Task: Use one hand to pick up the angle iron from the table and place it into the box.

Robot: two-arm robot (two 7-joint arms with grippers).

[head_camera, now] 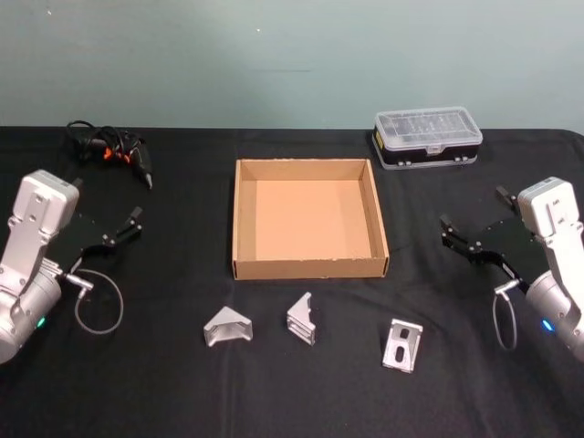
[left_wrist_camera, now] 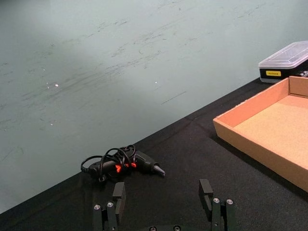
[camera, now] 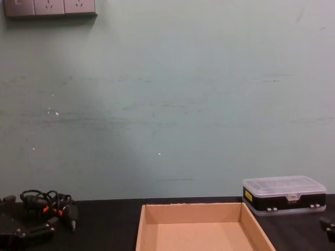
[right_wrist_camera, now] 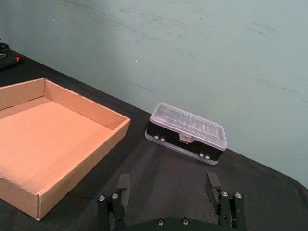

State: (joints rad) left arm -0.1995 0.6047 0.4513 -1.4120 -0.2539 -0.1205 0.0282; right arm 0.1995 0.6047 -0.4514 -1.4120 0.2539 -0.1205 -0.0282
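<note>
Near row: three small silver-grey metal brackets lie closest. The left angle iron is triangular with a webbed side, the middle angle iron is ribbed and stands on edge, and the right angle iron shows a slotted face.
Their place: all three rest on the table, a flat matte black top, on the near side of the box and apart from it and from one another.
Centre: the box is a wide, shallow tan cardboard tray, square, with low walls and a plain brown floor.
Left arm: the left gripper has black fingers on a boxy silver-grey metal arm. It is at the left of the table, well apart from the brackets, with its jaws spread wide and gripping nothing.
Right arm: the right gripper is of the same build, at the right of the table — jaws likewise parted, holding nothing.
Far right: a black plastic case, rectangular with a clear ribbed lid, lies beyond the box's corner.
Far left: a tangle of black cables with orange bits lies there — glossy, looped around a dark pointed tool.
</note>
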